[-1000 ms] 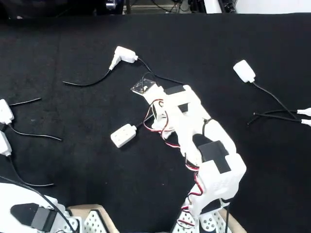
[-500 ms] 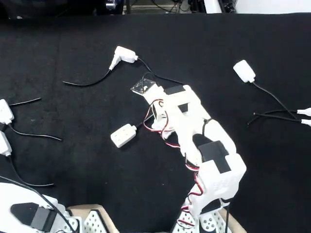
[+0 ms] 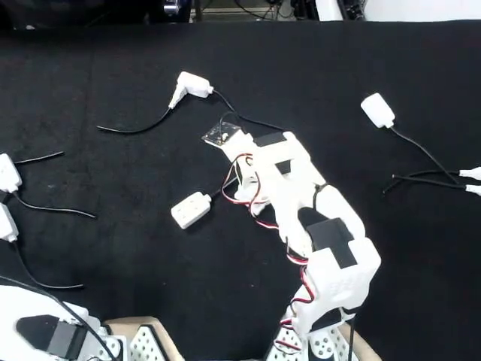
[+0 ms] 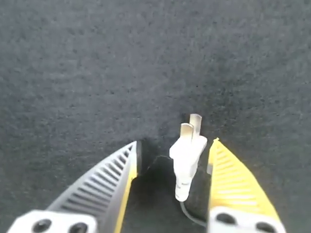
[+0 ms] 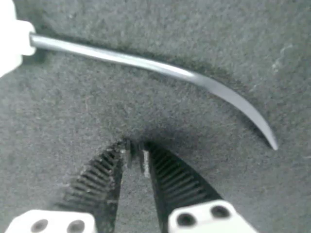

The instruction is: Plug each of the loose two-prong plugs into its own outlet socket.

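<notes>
Black cloth point(image 3: 90, 60) covers the whole table, with white plugs and outlet pieces scattered over it on thin dark cords. The right arm point(image 3: 323, 241) stretches from the lower middle of the high view up toward the centre. Its right gripper point(image 3: 222, 135) sits low over the cloth, just below a cord point(image 3: 252, 120) that runs to the white outlet block left of the arm. Seen from that arm's wrist, the ribbed fingers point(image 5: 170, 170) are drawn almost together with only a sliver of gap, and I can make out nothing clamped in them. A curved cord with a free end point(image 5: 194, 77) lies on the cloth beyond the tips.

A white outlet block point(image 3: 190, 210) rests left of the arm, a little left of centre. Another white piece point(image 3: 377, 110) lies in the upper right, its cord trailing toward the right edge. Two more white pieces point(image 3: 7, 173) sit at the left edge, one below the other.

The left arm point(image 3: 45, 335) is folded in the lower left corner. Its left gripper point(image 4: 175, 144) is spread wide, with a grey finger point(image 4: 107, 174) on one side and a yellow finger point(image 4: 233, 179) on the other. A two-prong plug point(image 4: 187, 155) lies loose on the cloth between them, nearer the yellow one, with its prongs pointing away from the gripper.
</notes>
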Robot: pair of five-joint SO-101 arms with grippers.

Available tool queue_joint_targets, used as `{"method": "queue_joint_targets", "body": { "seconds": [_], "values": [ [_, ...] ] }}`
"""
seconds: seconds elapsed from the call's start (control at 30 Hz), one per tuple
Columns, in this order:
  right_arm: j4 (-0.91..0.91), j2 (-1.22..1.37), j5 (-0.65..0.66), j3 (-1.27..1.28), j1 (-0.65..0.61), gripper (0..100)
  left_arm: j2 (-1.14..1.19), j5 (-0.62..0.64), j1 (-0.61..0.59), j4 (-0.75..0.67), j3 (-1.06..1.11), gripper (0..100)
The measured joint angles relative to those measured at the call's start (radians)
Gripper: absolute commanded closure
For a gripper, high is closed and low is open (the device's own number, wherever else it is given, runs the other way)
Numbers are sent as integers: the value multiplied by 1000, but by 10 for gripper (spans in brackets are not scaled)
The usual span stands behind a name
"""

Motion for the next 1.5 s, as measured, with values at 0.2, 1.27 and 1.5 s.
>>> {"method": "queue_joint_targets", "body": {
  "seconds": [0.2,1.27,1.5],
  "values": [
    [0,0,0,0,0,984,0,0,6,0,11,759],
    [0,0,0,0,0,984,-104,2,52,-2,132,970],
    [0,0,0,0,0,984,-483,-20,112,2,545,970]
  ]
}}
